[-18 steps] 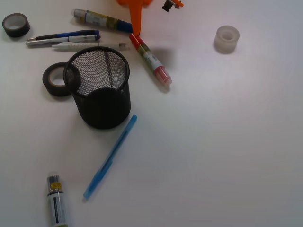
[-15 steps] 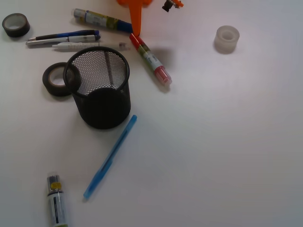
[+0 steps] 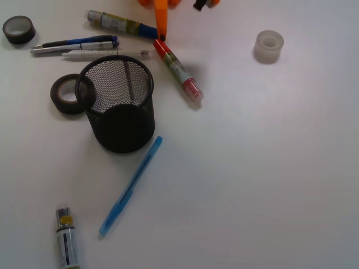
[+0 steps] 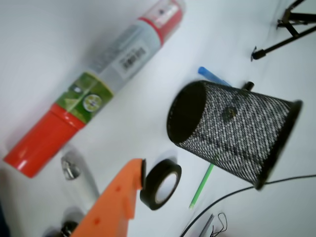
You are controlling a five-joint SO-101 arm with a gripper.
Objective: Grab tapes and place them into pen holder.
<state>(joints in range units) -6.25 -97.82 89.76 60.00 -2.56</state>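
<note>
While my hand hangs at the top edge of the front view, only one orange finger shows clearly, so I cannot tell how wide the jaws stand; nothing is held between them that I can see. Its dark tip points down just above the red cap of the red-capped marker, which lies slanted on the white worktop.

The pen holder stands upright left of that marker. One black tape lies flat against its left side, partly hidden by the rim. A second black tape sits far off in the top left corner, and the whitish tape lies well apart on the right.

From the wrist view, the near black tape appears just beside my orange finger, with the mesh cup beyond it.

A blue pen lies below the holder.
</note>
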